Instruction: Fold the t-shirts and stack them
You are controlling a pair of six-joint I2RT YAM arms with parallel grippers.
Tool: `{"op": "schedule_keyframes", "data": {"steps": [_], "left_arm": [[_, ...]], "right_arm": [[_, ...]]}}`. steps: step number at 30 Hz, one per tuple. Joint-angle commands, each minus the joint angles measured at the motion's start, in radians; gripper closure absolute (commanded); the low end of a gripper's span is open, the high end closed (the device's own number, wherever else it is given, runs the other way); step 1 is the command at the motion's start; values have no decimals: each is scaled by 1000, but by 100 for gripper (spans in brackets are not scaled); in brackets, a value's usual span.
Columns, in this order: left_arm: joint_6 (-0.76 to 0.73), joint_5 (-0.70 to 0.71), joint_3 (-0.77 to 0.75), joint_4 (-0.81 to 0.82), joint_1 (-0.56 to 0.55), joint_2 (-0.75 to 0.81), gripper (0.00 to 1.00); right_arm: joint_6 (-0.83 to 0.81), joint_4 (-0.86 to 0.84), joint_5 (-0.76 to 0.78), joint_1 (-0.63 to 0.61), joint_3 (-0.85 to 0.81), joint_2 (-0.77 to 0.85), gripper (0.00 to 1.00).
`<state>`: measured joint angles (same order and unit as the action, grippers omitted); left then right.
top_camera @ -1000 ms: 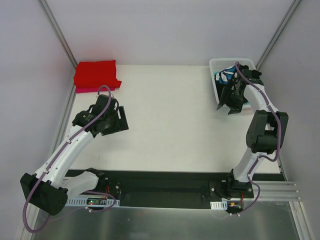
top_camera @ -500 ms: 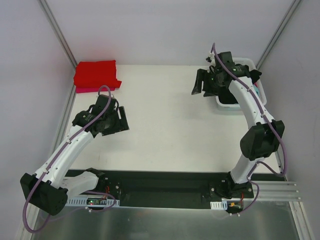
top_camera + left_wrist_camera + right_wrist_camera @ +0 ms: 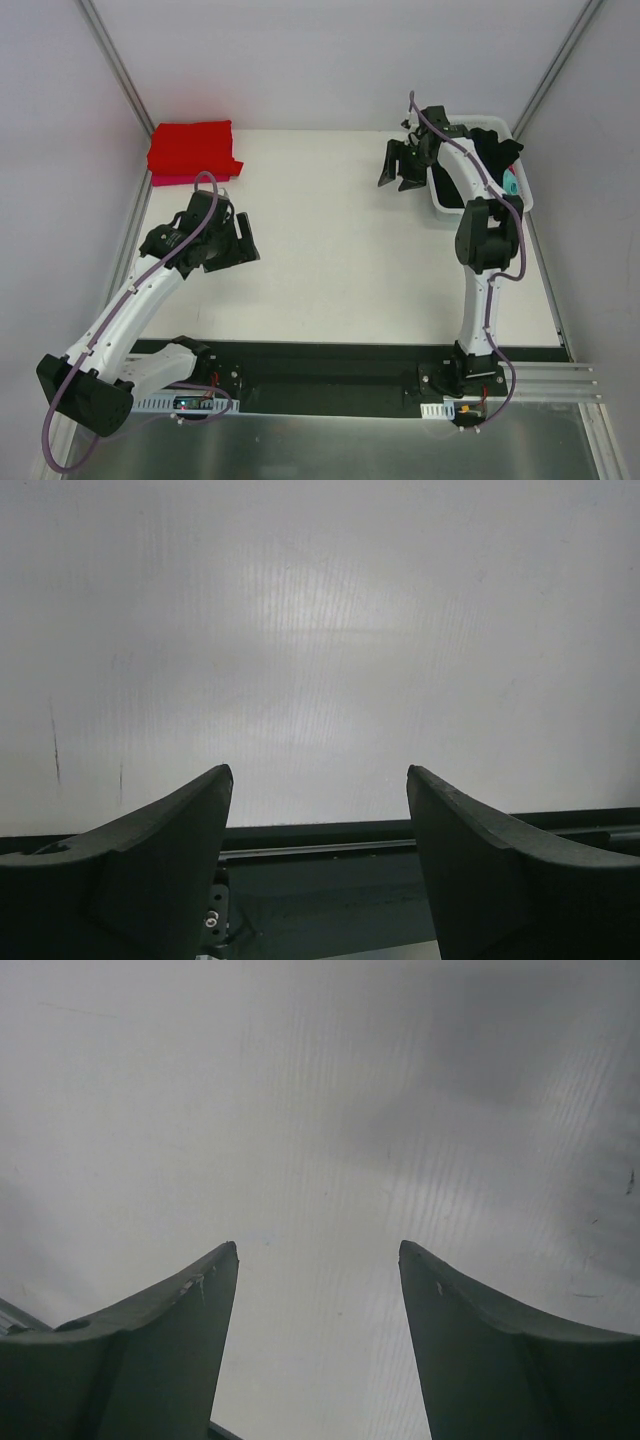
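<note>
- Hovering over the bare white table [image 3: 330, 260], the left gripper [image 3: 318, 780] holds its jaws apart with nothing between them, well apart from any cloth
- Across the table, the right gripper [image 3: 318, 1250] hangs just left of the white mesh basket [image 3: 488, 121], jaws likewise spread and empty, with only tabletop below it
- At the far left corner a red t-shirt [image 3: 190, 145] lies folded into a neat block on top of a pink t-shirt [image 3: 170, 180], of which only a strip shows along the near edge; these two look folded and stacked
- Inside the basket at the far right, a teal t-shirt [image 3: 511, 186] shows against the right wall, and dark cloth [image 3: 500, 148], probably the black t-shirt, bunches at the far end; neither is folded
- By this showing the job stands about halfway: two shirts piled, two to be lifted out, spread flat, folded and added to the pile at the left corner
</note>
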<state>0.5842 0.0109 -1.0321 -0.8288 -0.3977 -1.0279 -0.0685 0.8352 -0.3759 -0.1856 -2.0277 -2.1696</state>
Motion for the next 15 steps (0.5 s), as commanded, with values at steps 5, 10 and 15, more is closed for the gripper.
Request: {"op": "schedule_keyframes", "data": {"steps": [5,10,15], "left_arm": [[3,-31,-45,-20,3,22,30],[6,-49,-42,-18,3,26,30],[8,-61,-31,-29,3,60,29]], "right_arm": [[-47,-21,12,83,-121,-81,31],[-14,-87,52,113,-111,-119,31],[-2,-107,75,144,-135,-166,31]]}}
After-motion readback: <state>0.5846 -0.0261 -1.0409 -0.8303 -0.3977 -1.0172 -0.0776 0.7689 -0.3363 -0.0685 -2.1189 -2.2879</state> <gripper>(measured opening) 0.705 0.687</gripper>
